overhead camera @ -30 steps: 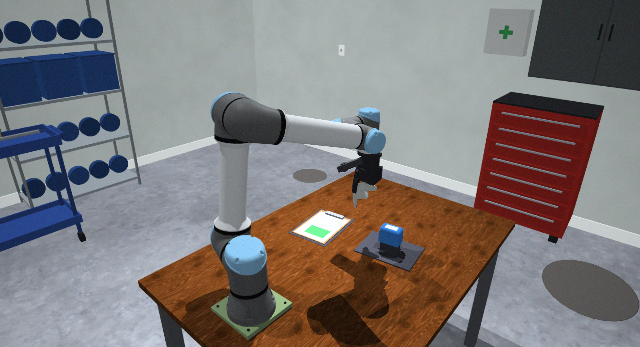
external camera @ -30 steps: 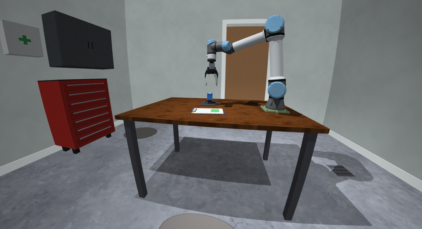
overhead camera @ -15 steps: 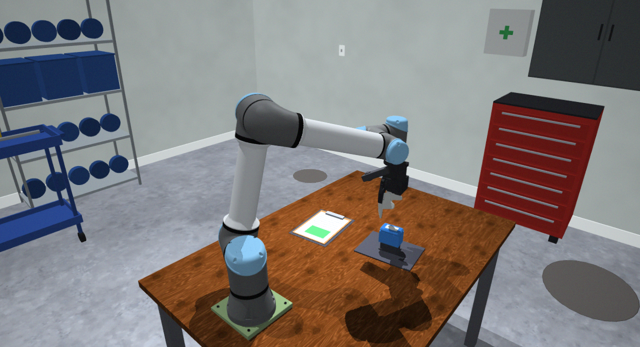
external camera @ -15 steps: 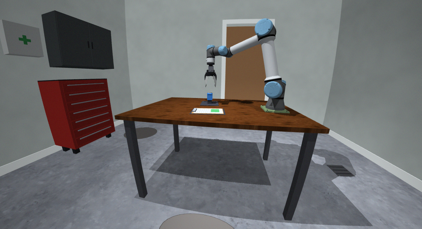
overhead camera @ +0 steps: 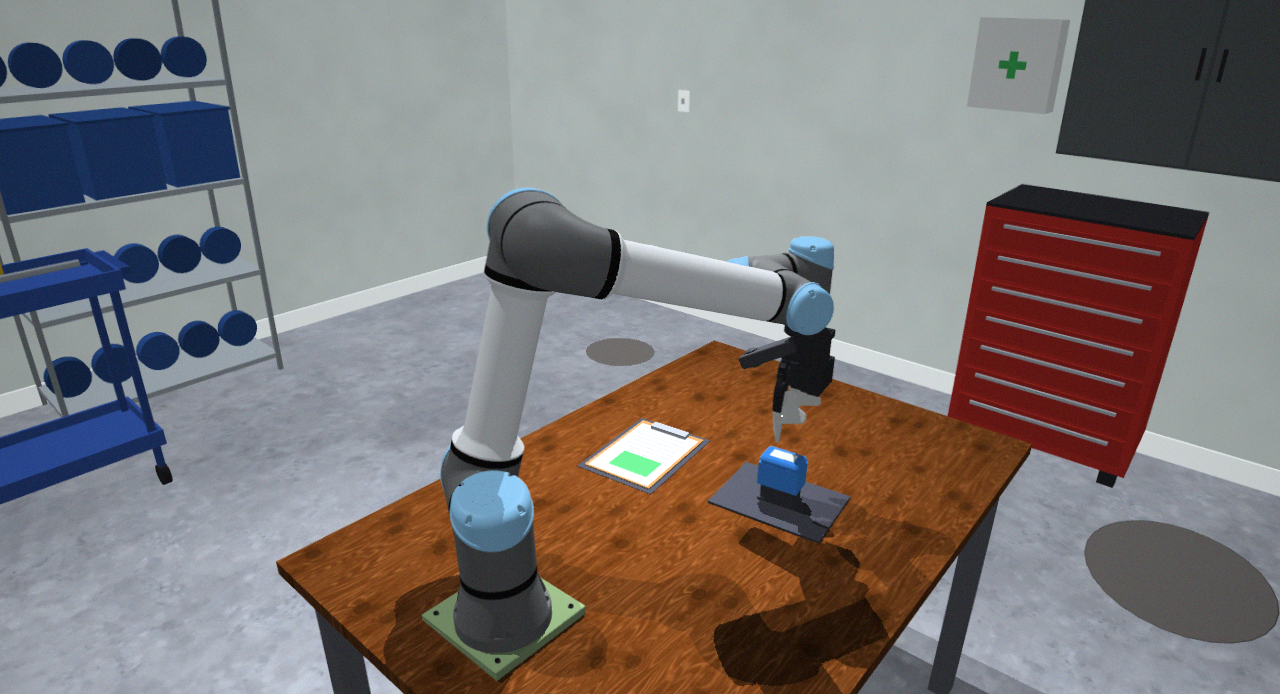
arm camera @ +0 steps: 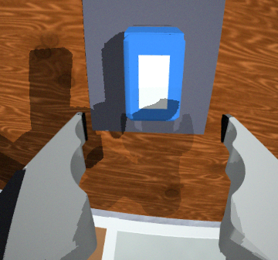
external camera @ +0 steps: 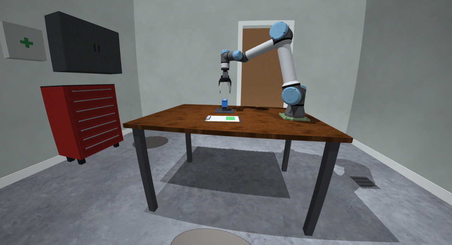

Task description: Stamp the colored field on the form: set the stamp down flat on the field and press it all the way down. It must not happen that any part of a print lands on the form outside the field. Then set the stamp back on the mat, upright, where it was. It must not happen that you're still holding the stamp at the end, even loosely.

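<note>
A blue stamp (overhead camera: 781, 471) with a white label on top stands upright on a dark grey mat (overhead camera: 776, 506) on the wooden table. It also shows in the exterior view (external camera: 224, 103) and in the wrist view (arm camera: 154, 79). My gripper (overhead camera: 788, 426) hangs directly above the stamp, open and empty, with a gap between the fingertips and the stamp's top. In the wrist view the two grey fingers stand wide apart on either side, below the stamp. The form on its clipboard (overhead camera: 643, 453) lies left of the mat, with a green field (overhead camera: 634, 462) on it.
The arm's base (overhead camera: 501, 614) is bolted at the table's near left corner. A red drawer cabinet (overhead camera: 1074, 327) stands behind the table on the right. A shelf with blue bins (overhead camera: 116, 179) and a blue cart (overhead camera: 62, 376) stand far left.
</note>
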### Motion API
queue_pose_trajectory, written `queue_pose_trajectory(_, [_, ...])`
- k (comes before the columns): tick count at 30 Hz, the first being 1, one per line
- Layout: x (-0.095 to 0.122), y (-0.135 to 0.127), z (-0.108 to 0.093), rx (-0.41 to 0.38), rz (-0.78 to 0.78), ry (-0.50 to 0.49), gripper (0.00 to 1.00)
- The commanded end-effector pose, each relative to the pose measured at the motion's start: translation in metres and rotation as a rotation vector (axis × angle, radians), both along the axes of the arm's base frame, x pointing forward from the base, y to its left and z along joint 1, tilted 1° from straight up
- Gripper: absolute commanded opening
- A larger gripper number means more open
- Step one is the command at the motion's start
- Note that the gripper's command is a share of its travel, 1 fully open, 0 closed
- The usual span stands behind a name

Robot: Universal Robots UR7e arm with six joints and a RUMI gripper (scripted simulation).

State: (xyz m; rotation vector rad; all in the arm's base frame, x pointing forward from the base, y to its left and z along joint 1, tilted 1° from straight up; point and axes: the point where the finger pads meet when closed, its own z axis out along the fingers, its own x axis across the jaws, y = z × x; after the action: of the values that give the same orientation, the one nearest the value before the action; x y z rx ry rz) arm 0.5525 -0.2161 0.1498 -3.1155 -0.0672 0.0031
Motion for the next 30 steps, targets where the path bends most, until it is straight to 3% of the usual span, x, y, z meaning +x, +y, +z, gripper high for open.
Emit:
queue_pose_trajectory(1, [0.002,-0.002,0.003,-0.003,0.001,-0.005,0.55])
queue_pose_trajectory(14, [0.000,0.000,-0.012,0.001,0.001,0.000,0.55])
queue_pose_trajectory(28, [0.000,0.002,-0.074,0.001,0.002,0.000,0.55])
queue_pose_trajectory(30, [0.000,0.002,-0.074,0.001,0.002,0.000,0.55])
